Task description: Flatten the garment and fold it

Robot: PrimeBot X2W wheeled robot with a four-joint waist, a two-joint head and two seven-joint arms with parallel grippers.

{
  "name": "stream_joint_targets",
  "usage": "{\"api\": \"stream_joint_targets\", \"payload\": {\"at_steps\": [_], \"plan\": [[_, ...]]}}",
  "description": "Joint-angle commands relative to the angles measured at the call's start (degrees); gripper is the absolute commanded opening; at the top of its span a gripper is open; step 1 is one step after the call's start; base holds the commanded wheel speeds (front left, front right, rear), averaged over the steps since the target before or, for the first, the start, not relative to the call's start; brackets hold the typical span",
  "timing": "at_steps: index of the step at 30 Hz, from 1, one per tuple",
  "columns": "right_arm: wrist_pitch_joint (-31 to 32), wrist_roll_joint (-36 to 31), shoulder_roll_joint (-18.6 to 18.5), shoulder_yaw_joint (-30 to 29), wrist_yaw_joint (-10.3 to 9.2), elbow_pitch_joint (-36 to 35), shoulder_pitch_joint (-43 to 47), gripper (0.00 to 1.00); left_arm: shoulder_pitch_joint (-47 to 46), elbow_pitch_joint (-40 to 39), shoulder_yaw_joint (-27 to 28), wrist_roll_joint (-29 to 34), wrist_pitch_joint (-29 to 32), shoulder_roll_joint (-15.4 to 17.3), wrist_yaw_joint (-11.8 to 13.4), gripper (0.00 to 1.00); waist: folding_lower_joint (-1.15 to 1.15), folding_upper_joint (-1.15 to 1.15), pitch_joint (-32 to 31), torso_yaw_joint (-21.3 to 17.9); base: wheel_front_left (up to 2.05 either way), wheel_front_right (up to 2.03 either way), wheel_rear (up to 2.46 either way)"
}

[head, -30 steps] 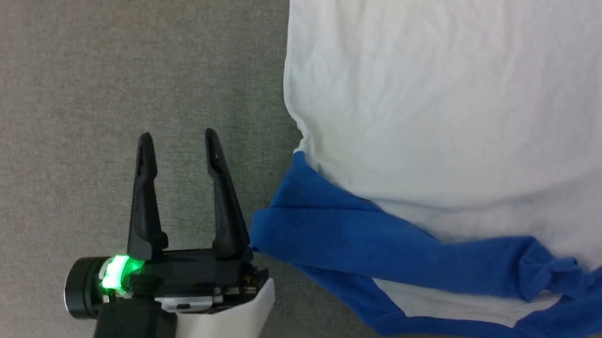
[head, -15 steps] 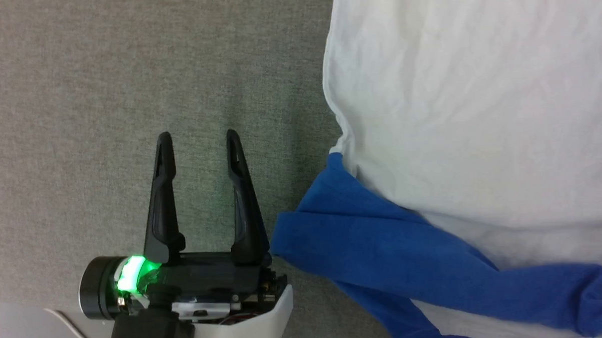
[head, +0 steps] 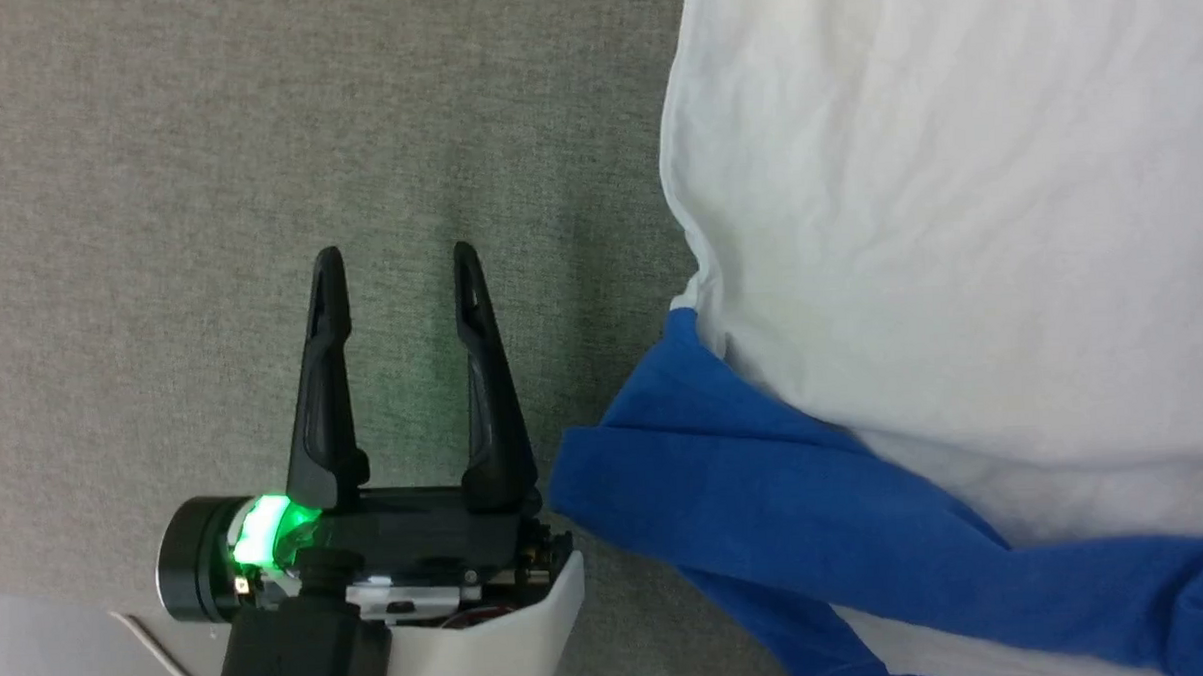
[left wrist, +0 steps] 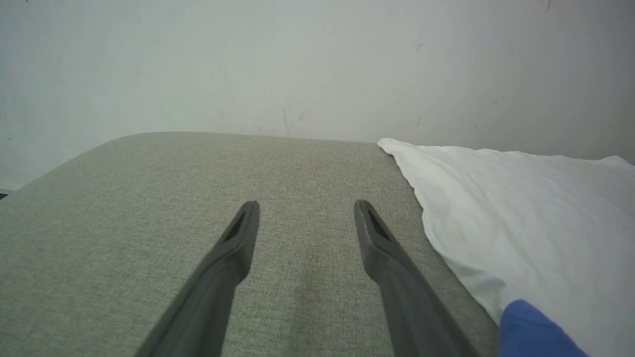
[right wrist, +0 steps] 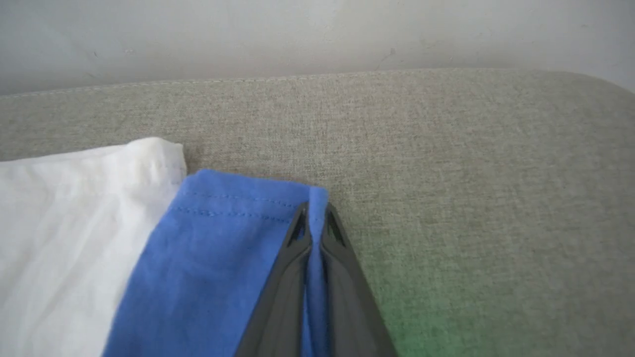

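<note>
Shirt point(head: 937, 216): soft wrinkled white jersey, blue sleeve point(head: 747, 493), on coarse grey woven surface point(head: 204, 142); left claw point(head: 396, 253) spread, right claw point(right wrist: 315, 210) pinching sleeve hem

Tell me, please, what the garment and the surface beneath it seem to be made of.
The garment looks like thin, matte knit jersey, probably cotton: fine soft wrinkles, and a stitched hem on its blue sleeve. The surface looks like grey-green woven upholstery cloth, matte, with a visible coarse weave.
</note>
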Motion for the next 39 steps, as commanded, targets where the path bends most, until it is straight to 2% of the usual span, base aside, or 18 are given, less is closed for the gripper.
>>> {"api": "stream_joint_targets", "payload": {"at_steps": [1,7,12,20,27,32,39], "plan": [[-0.09,-0.16,0.85,0.35,-0.05,0.29,1.45,0.0,-0.86,0.1,0.29,0.7,-0.27,0.23,0.28,1.0,0.0,0.0,-1.67,-1.1,0.0,0.0,0.0],[-2.88,1.79,3.17,1.22,-0.05,-1.65,3.11,0.0,-0.28,1.36,1.72,-0.11,-0.27,1.31,0.02,1.0,0.0,0.0,-7.89,-3.32,0.0,0.0,0.0],[-5.75,4.77,4.77,-0.78,-0.05,-2.29,5.59,0.0,1.9,1.74,4.07,-1.52,-0.27,3.07,-0.07,1.0,0.0,0.0,-14.81,-5.35,0.0,0.0,0.0],[-9.78,6.16,3.98,-10.08,-0.05,-0.72,14.09,0.0,7.14,1.15,7.92,-5.16,1.17,6.14,-0.49,1.0,0.0,0.0,-24.95,-8.2,0.0,0.0,0.0],[-10.62,6.87,3.62,-20.01,-0.05,-0.68,24.71,0.0,11.62,0.55,10.3,-7.73,2.13,7.93,-0.63,1.0,0.0,0.0,-30.58,-9.29,0.0,0.0,0.0],[-10.91,6.5,5.31,-25.76,-0.05,-2.09,30.72,0.0,13.56,1.0,11.05,-8.97,2.77,8.81,-0.97,1.0,0.0,0.0,-33.73,-9.49,0.0,0.0,0.0],[-9.57,5.77,7.98,-29.78,-0.05,-6.42,34.42,0.0,15.66,1.1,11.98,-10.42,3.84,9.77,-1.23,1.0,0.0,0.0,-37.5,-9.77,0.0,0.0,0.0]]}}
